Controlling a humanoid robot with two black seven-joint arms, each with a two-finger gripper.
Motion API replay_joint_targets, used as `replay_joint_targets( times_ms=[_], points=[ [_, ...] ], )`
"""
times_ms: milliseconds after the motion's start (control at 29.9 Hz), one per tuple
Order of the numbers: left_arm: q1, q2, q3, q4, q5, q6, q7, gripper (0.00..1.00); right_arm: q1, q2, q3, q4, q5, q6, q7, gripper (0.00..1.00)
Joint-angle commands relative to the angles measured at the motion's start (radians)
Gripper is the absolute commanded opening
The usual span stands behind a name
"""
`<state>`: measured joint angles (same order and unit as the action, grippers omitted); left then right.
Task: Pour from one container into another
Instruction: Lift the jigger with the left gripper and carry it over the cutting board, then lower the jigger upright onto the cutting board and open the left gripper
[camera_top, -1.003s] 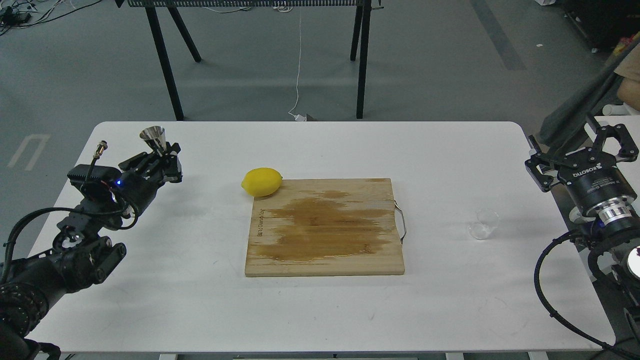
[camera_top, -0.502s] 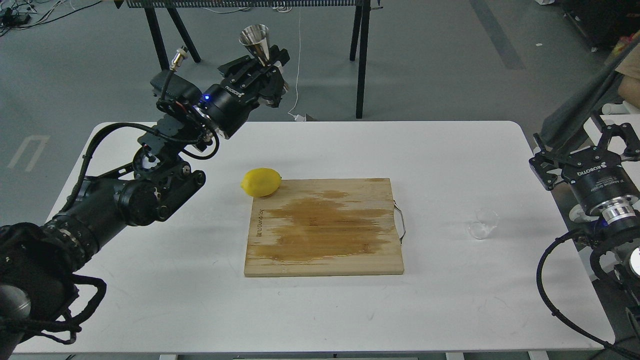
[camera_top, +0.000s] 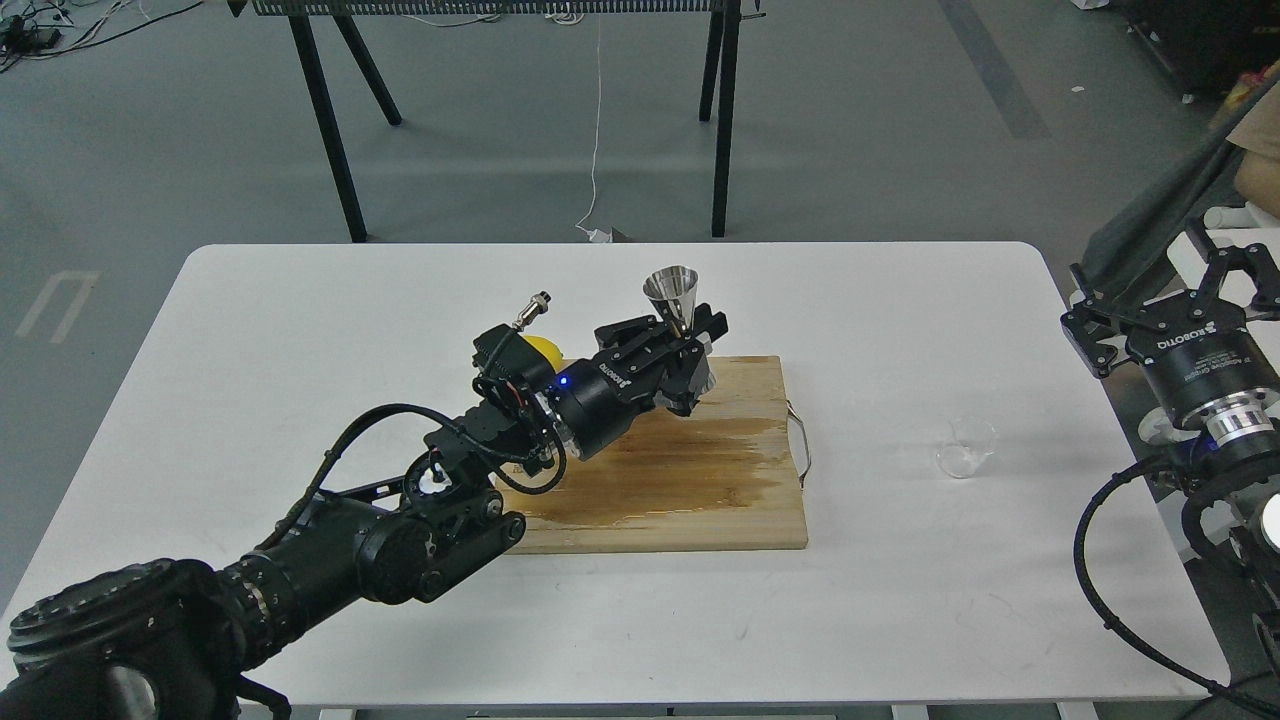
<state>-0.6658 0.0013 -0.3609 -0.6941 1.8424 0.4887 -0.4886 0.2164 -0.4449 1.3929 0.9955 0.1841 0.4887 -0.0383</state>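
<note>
1. The left gripper (camera_top: 683, 335) is clamped on the waist of the steel jigger (camera_top: 672, 297), which stands upright with its open top cone above the fingers.
2. Gripper and jigger are above the far edge of the wooden cutting board (camera_top: 700, 480), toward the board's far right corner.
3. The board lies at the middle of the white table (camera_top: 300, 300); a dark wet stain spreads over much of its top, and a thin metal handle sticks out from its right edge.
4. A lemon (camera_top: 543, 347) sits by the board's far left corner, mostly hidden behind the left arm's wrist.
5. The small clear glass cup (camera_top: 970, 446) stands on the table near its right edge, well apart from the board and touched by nothing.
6. The right gripper (camera_top: 1172, 280) hangs beyond the table's right edge with its fingers spread apart and nothing between them, well apart from the glass cup.
</note>
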Motion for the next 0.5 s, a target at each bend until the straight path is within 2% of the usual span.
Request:
replay_joint_targets(
  times_ms=[0, 468],
  points=[
    [0.051, -0.001, 0.028, 0.033, 0.001, 0.0, 0.0, 0.1, 0.0, 0.0, 0.0, 0.002, 0.0, 0.0, 0.0, 0.99],
    [0.075, -0.001, 0.065, 0.128, -0.002, 0.0, 0.0, 0.15, -0.002, 0.003, -0.002, 0.002, 0.0, 0.0, 0.0, 0.99]
  ],
)
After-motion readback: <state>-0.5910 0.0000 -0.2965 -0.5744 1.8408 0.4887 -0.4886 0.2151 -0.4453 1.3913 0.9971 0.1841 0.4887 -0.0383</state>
